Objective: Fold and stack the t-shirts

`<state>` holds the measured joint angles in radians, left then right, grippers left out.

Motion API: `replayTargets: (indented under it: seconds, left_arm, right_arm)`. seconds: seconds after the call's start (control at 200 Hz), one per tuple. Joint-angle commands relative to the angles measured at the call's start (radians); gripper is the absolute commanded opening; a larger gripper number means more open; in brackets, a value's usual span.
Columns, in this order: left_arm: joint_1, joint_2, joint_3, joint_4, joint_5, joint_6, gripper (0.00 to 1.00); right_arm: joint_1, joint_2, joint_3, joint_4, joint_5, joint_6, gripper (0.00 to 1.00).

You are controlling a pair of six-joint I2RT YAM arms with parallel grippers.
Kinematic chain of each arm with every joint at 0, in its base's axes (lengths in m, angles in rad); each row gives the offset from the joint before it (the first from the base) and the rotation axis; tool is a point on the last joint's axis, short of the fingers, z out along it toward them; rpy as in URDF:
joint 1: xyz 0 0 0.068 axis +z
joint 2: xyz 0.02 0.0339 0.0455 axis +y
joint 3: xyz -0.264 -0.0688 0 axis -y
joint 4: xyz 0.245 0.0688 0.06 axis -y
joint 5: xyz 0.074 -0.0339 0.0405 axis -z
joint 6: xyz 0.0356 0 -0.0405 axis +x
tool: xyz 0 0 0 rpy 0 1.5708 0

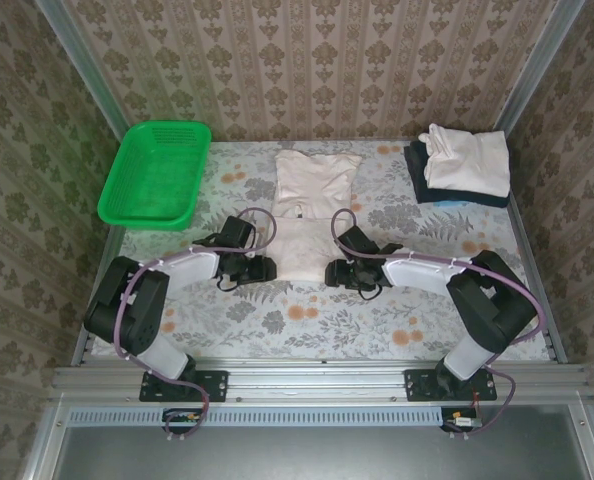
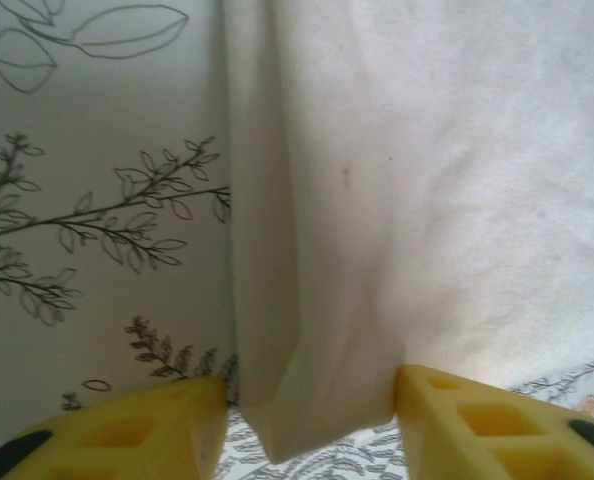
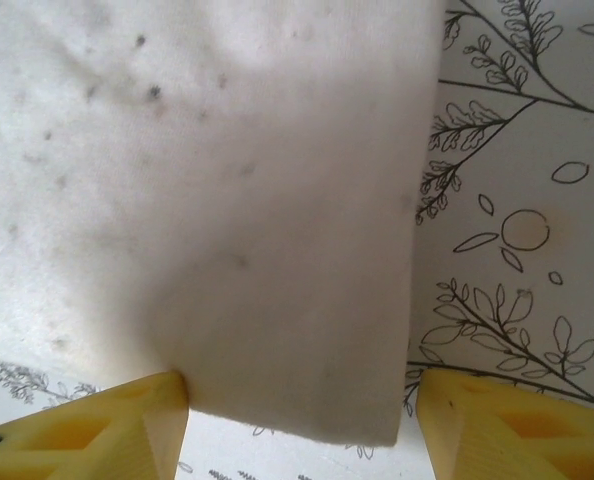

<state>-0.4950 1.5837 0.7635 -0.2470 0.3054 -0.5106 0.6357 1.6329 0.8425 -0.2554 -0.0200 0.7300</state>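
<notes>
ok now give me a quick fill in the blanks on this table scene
1. The basket at the far left is ___ in colour.
2. In the far right stack, the top shirt is cream and the bottom shirt is ___.
3. The left gripper and the right gripper each have their jaws ___ around a near corner of the middle shirt.
Missing words: green; navy; open
</notes>
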Motion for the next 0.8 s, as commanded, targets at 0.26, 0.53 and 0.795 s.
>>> replayTargets:
  seconds: [0.26, 0.53, 0.795]
  left_arm:
    - [-0.042, 0.026, -0.002, 0.103, 0.101, -0.019, 0.06]
    - [-0.078, -0.204, -0.049, -0.008, 0.096, -0.034, 0.0]
    - [-0.106, -0.465, -0.035, -0.149, 0.009, -0.075, 0.0]
  right_arm:
    - [0.01, 0.024, 0.011, 0.01, -0.002, 0.024, 0.31]
    - [0.026, -0.231, -0.042, -0.147, -0.015, 0.037, 0.02]
    - [0.027, -0.487, 0.022, -0.38, 0.021, 0.016, 0.0]
